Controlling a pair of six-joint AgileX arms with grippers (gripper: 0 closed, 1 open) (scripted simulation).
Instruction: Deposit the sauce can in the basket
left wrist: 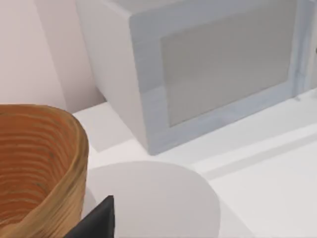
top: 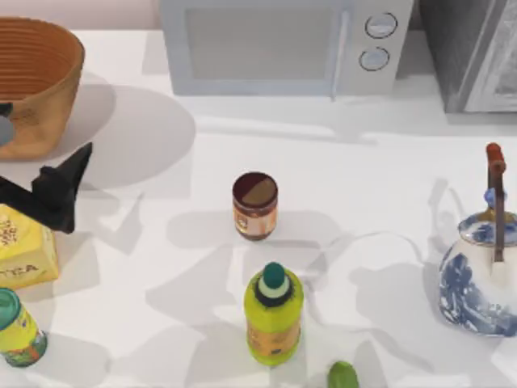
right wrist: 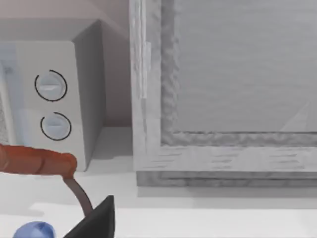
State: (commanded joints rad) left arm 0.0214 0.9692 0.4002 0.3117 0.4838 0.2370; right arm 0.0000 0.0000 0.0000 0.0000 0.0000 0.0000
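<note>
— Where is the sauce can point(top: 254, 205) right now?

— Standing upright on the desk point(top: 363, 186), near the middle, in front of the microwave point(top: 279, 44). Nothing is touching it. Just in front of it stands a yellow-green bottle with a green cap point(top: 274, 314), close to the can but apart from it.

— And the basket point(top: 36, 81)?

— At the desk's far left corner, well apart from the can. My left wrist view looks along its ribbed inner wall point(left wrist: 34, 163), with the microwave's side and door point(left wrist: 218, 69) beyond.

— What about your left pincer point(top: 56, 190)?

— It hangs over the left side of the desk, just in front of the basket and above a yellow tea box point(top: 24, 246). I cannot tell whether it is spread or pressed together; one dark fingertip point(left wrist: 99, 220) pokes into my wrist view.

— And the right arm?

— My right wrist view faces the microwave's two dials point(right wrist: 52, 104) and a grey cabinet point(right wrist: 223, 89), with the orange handle point(right wrist: 34, 161) of the blue-and-white teapot point(top: 481, 275) close by.
</note>
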